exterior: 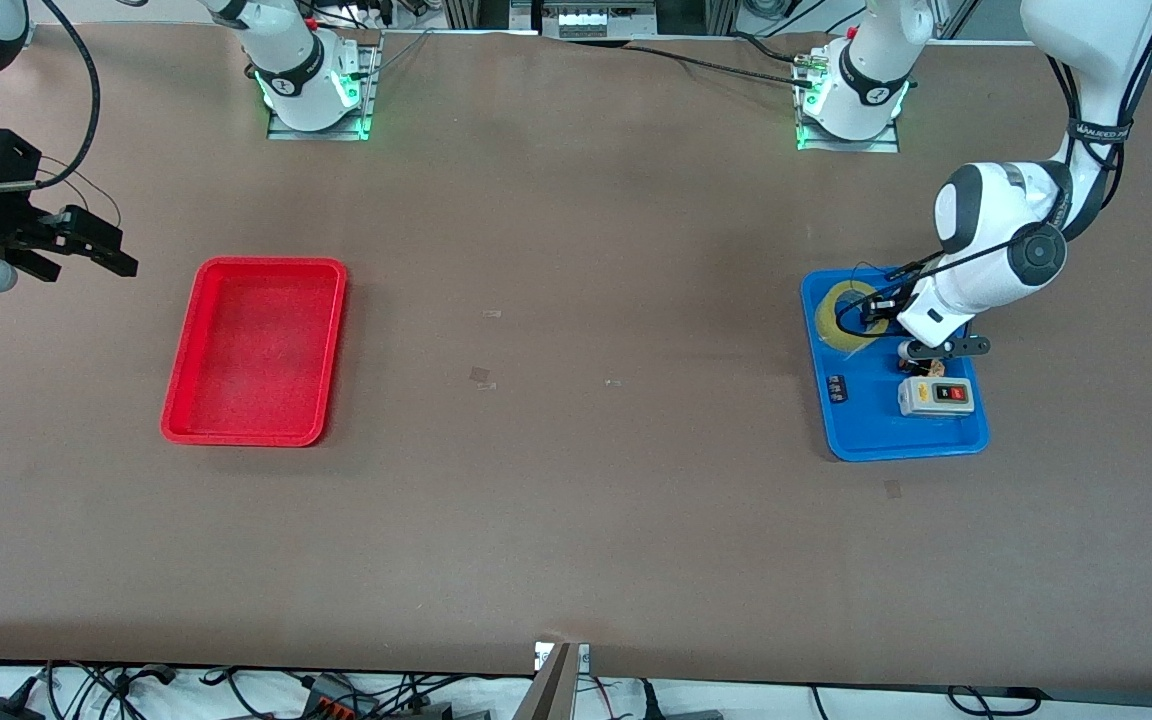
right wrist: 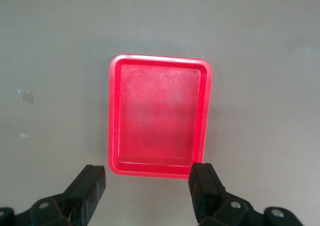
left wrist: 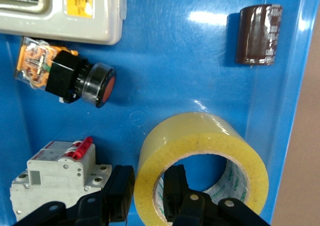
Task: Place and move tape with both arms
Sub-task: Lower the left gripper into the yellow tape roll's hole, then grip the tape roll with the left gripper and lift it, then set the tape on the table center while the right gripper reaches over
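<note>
Right gripper (exterior: pixel 86 250) waits over bare table beside red tray (exterior: pixel 254 350), fingers wide apart. Tape (left wrist: pixel 200 166) lies in blue tray (exterior: pixel 901 440); left gripper (left wrist: pixel 149 196) straddles roll wall, one finger inside core, one outside. Label writing unreadable.

The front camera sits high, facing both bases, taking in the whole bench (exterior: pixel 576 520). Left wrist camera looks straight down, very close, into the blue tray (left wrist: pixel 175 50); right wrist camera looks down from higher onto the red tray (right wrist: pixel 114 116). Front view shares both trays.
</note>
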Tool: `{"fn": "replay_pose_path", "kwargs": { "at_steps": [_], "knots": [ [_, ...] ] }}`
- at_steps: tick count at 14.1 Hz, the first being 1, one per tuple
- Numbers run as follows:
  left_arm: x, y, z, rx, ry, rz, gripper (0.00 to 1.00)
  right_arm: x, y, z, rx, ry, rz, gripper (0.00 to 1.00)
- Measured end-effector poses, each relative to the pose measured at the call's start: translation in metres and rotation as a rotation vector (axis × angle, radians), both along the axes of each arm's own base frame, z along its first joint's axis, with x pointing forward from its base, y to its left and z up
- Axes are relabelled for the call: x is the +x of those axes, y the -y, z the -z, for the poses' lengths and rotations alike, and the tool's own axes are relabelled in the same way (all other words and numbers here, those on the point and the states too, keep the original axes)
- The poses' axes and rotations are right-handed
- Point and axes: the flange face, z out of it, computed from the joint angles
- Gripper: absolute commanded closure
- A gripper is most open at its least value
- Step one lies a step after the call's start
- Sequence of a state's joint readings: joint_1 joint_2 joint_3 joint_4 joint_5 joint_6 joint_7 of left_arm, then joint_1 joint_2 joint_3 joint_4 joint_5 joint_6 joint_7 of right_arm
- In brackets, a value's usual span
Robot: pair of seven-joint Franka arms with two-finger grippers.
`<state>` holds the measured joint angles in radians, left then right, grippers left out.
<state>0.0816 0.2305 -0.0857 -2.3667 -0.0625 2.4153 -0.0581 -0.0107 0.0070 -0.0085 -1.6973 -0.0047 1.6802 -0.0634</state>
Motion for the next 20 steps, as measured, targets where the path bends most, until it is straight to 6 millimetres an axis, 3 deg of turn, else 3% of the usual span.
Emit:
{"fn": "replay_pose_path", "kwargs": {
  "at_steps": [1, 4, 8, 10, 12, 17, 20],
  "knots": [
    [0.003, 0.0, -0.003, -0.001, -0.006, 0.0, 1.0, 0.0, 0.0, 0.0, 0.0, 0.0, 0.0, 0.0],
    [0.023, 0.002, -0.029, -0.009, -0.061, 0.009, 1.0, 0.0, 0.0, 0.0, 0.0, 0.0, 0.0, 0.0],
    [0.063, 0.007, -0.098, -0.02, -0.135, 0.01, 1.0, 0.0, 0.0, 0.0, 0.0, -0.004, 0.0, 0.0],
    [0.08, 0.025, -0.129, -0.035, -0.156, -0.043, 1.0, 0.0, -0.001, -0.001, 0.0, -0.002, -0.001, 0.0],
    [0.089, 0.073, -0.137, -0.059, -0.173, -0.11, 1.0, 0.0, -0.001, -0.003, 0.0, 0.003, -0.002, 0.0],
    [0.08, 0.258, -0.123, -0.075, -0.246, -0.243, 1.0, 0.0, 0.0, -0.003, 0.0, 0.001, -0.001, 0.0],
    [0.067, 0.357, -0.1, -0.103, -0.242, -0.3, 1.0, 0.005, 0.001, 0.011, 0.0, -0.026, 0.0, 0.0]
  ]
}}
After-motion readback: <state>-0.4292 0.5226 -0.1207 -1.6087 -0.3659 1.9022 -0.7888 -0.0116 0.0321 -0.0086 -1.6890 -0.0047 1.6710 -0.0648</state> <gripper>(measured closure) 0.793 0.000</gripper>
